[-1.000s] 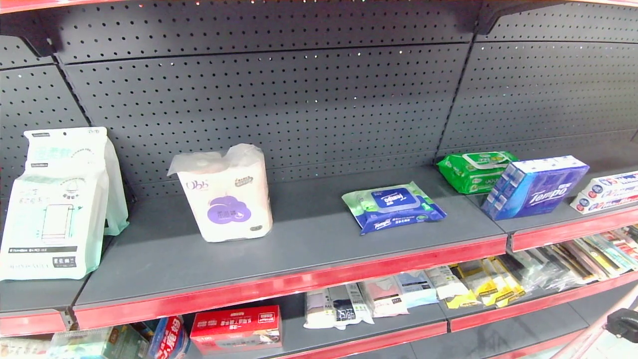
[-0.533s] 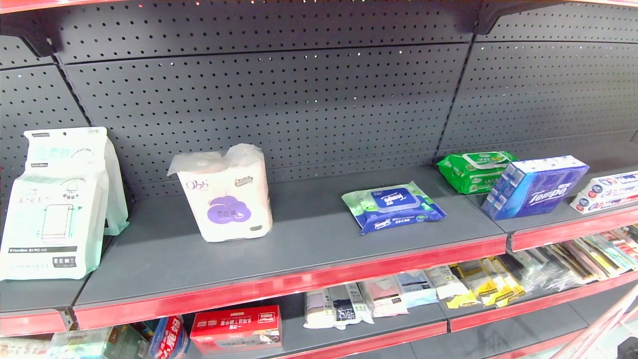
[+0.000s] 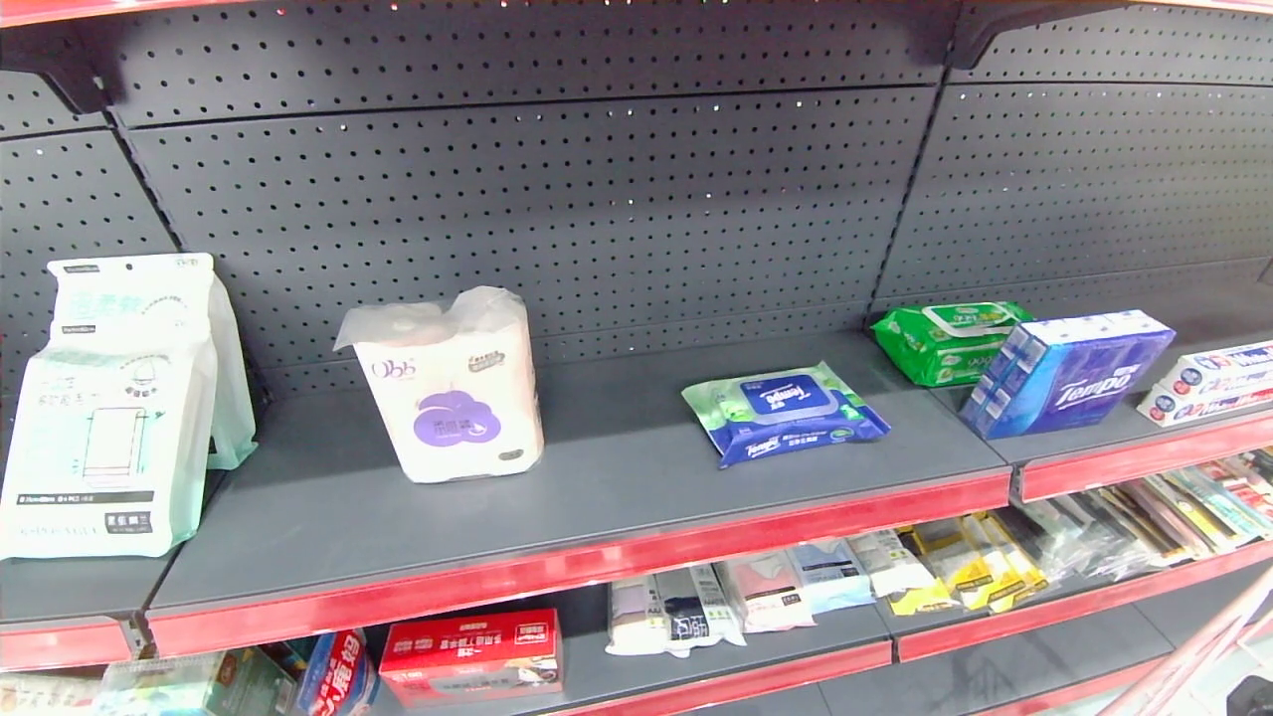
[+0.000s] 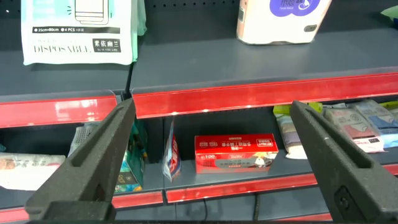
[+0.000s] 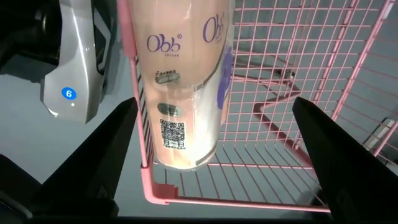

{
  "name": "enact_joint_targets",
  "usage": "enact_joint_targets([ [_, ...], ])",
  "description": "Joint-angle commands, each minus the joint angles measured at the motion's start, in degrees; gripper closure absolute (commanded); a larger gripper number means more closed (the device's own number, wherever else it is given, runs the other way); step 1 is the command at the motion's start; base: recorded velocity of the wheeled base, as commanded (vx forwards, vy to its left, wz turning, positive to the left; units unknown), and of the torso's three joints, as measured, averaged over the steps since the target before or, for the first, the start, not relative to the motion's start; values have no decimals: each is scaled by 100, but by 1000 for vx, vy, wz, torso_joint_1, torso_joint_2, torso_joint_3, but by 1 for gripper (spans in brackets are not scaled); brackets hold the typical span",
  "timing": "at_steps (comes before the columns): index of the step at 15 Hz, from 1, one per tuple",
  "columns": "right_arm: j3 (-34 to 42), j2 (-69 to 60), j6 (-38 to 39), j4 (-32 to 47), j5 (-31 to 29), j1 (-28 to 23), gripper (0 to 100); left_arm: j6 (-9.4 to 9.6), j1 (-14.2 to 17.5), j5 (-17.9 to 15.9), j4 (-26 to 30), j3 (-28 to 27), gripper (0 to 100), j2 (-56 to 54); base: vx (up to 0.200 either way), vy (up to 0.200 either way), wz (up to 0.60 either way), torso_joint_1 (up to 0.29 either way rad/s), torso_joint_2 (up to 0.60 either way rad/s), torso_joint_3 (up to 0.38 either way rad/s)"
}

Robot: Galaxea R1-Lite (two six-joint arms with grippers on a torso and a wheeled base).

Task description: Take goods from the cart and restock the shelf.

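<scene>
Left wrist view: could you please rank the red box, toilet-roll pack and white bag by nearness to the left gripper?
1. Red box, lower shelf, straight ahead of the left gripper.
2. Toilet-roll pack and white bag, upper shelf: too close to call.

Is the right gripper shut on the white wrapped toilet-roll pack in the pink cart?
No, the right gripper is wide open, not gripping the toilet-roll pack.
</scene>
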Motion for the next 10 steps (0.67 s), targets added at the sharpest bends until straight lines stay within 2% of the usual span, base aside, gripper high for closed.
enact_joint_targets([
  [1,21,-30,0,-1,4,0,0,0,2,0,-1,0,0,7,0,0,0,0,0,0],
  [8,83,-65,-211,-1,4,0,0,0,2,0,-1,0,0,7,0,0,0,0,0,0],
  [10,83,-65,-219,-1,4,0,0,0,2,0,-1,0,0,7,0,0,0,-124,259,144],
])
